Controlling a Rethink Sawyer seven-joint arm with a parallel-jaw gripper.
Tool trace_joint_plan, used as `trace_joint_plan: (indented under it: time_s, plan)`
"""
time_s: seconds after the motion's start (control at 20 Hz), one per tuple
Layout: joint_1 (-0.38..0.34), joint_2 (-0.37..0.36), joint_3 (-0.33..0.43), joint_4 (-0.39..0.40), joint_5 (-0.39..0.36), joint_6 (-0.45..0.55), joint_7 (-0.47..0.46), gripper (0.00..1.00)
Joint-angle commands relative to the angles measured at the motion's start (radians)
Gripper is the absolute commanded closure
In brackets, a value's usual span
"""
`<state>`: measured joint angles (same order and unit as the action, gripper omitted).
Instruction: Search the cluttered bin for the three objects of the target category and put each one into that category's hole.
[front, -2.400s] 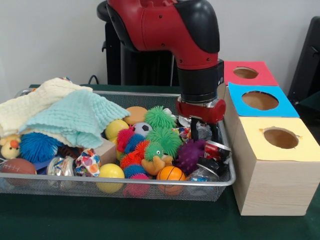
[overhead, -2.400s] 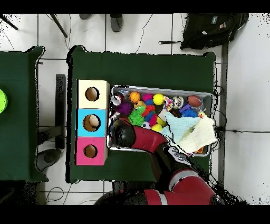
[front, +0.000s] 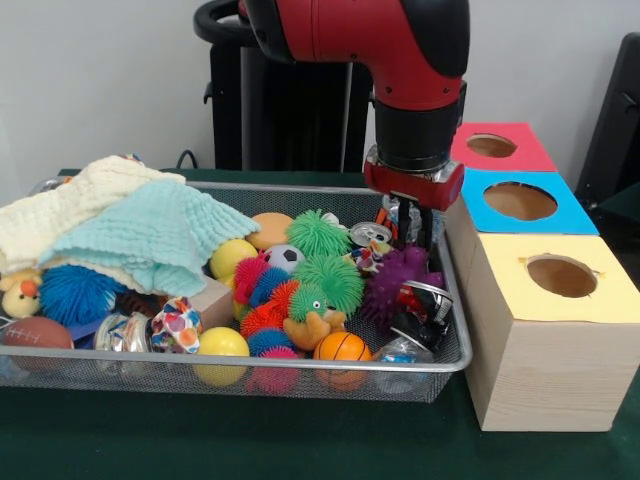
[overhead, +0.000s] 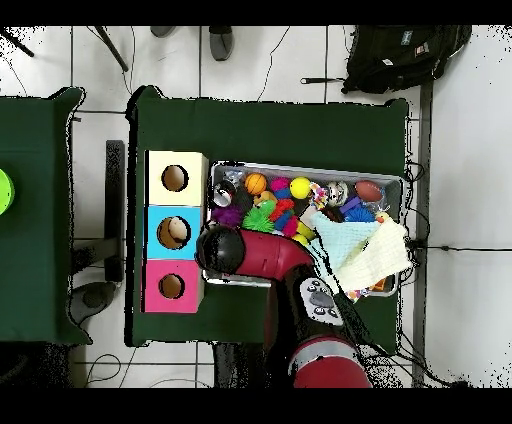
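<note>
The silver wire-mesh bin (front: 300, 366) holds a heap of toys; it also shows in the overhead view (overhead: 300, 166). One clear crinkly bottle (front: 124, 331) lies at the bin's front left, beside a patterned ball. Another clear bottle (front: 401, 351) lies at the front right corner. A third is not clearly visible. My gripper (front: 412, 228) hangs low over the bin's right end, above a purple spiky toy (front: 395, 283) and next to a silver can top (front: 371, 233). In the overhead view the arm (overhead: 240, 250) hides the gripper.
Three wooden boxes with holes stand right of the bin: red top (front: 491, 146), blue top (front: 520, 201), yellow top (front: 561, 276). Cream and mint cloths (front: 140, 235) cover the bin's left part. Balls, spiky toys and a crushed red can (front: 412, 300) fill the rest.
</note>
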<state>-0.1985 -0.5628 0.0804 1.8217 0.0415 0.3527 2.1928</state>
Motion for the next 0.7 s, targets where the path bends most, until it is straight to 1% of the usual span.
trace_joint_plan:
  time_s: [0.05, 0.25, 0.7]
  plan:
    - [-0.014, -0.002, 0.019, -0.076, -0.017, 0.179, 0.013, 1.00]
    - [0.003, -0.002, -0.001, -0.115, -0.028, 0.237, 0.010, 1.00]
    - [0.011, -0.007, -0.010, -0.166, -0.037, 0.332, 0.018, 1.00]
